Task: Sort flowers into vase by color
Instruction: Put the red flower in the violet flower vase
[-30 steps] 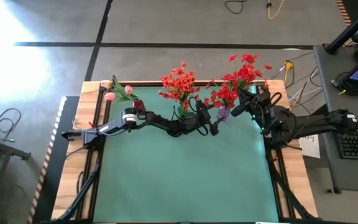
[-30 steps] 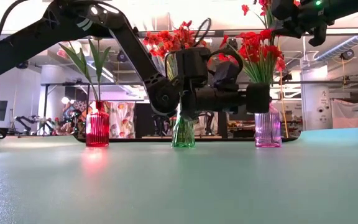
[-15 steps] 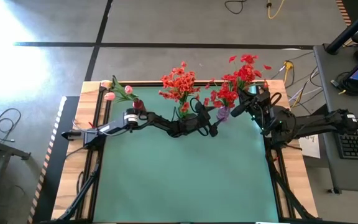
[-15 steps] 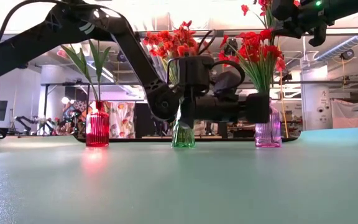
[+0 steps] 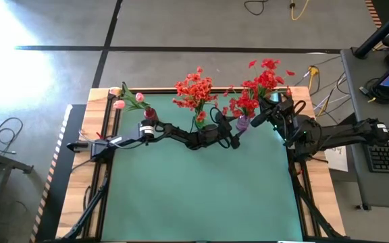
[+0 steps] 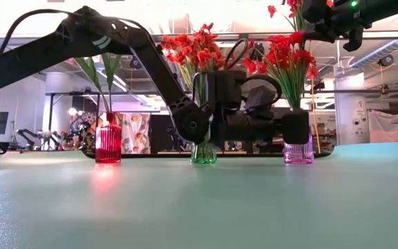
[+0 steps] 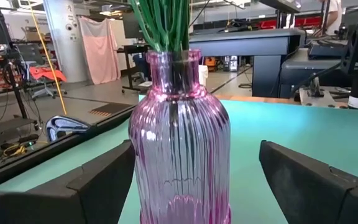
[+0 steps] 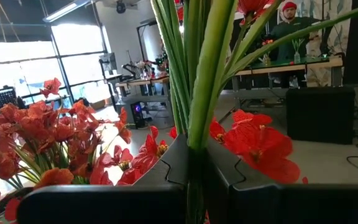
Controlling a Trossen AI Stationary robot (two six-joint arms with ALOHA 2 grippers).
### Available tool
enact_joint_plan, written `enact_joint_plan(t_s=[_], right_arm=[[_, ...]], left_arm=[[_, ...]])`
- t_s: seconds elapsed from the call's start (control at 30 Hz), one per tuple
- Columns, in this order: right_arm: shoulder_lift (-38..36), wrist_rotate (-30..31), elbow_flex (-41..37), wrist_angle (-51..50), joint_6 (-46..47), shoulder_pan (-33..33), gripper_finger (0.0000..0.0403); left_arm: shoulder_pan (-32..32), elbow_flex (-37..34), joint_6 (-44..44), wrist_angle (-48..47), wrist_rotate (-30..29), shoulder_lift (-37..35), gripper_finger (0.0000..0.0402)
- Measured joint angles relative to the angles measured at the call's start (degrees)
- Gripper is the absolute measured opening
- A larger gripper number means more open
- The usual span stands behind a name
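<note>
Flowers unmoved, left gripper nearer purple vase

Two dark jointed arms with looping black cables and flat-fingered black claws.

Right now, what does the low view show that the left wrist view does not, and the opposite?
Only the low view shows all three vases standing in a row: the red vase, the green vase and the pink vase, with red blossoms on top, and the left arm reaching across to the pink vase.

Only the left wrist view shows the left gripper open, one finger on each side of the pink vase, not touching it.

Both show the pink vase upright on the green table, with green stems in it.
</note>
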Motion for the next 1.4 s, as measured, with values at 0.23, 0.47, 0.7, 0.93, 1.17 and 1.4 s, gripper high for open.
enact_joint_plan(t_s=[0.23, 0.47, 0.7, 0.93, 1.17, 1.4], right_arm=[[-0.01, 0.00, 0.00, 0.01, -0.76, 0.00, 0.0018], [-0.01, -0.24, 0.00, 0.00, -0.92, 0.00, 0.0018], [0.00, -0.24, -0.04, 0.00, -0.98, 0.00, 0.0018], [-0.02, -0.26, -0.35, 0.51, -1.27, 0.00, 0.0018], [-0.09, -0.24, -0.35, 0.50, -1.39, 0.00, 0.0018], [-0.09, -0.24, -0.35, 0.46, -1.09, -0.01, 0.0018]], left_arm=[[0.00, 0.38, -0.67, -2.90, -2.51, 0.00, 0.0330], [0.00, 0.42, 0.03, -2.10, -2.47, 0.00, 0.0364], [0.00, 0.42, 1.56, -1.68, -2.40, -0.02, 0.0393], [0.07, 1.83, 1.59, -1.64, -2.40, 0.03, 0.0378], [0.07, 4.85, 1.58, -2.05, -2.40, 2.53, 0.0377], [0.11, 6.43, 1.36, -1.74, -2.40, 3.82, 0.0377]])
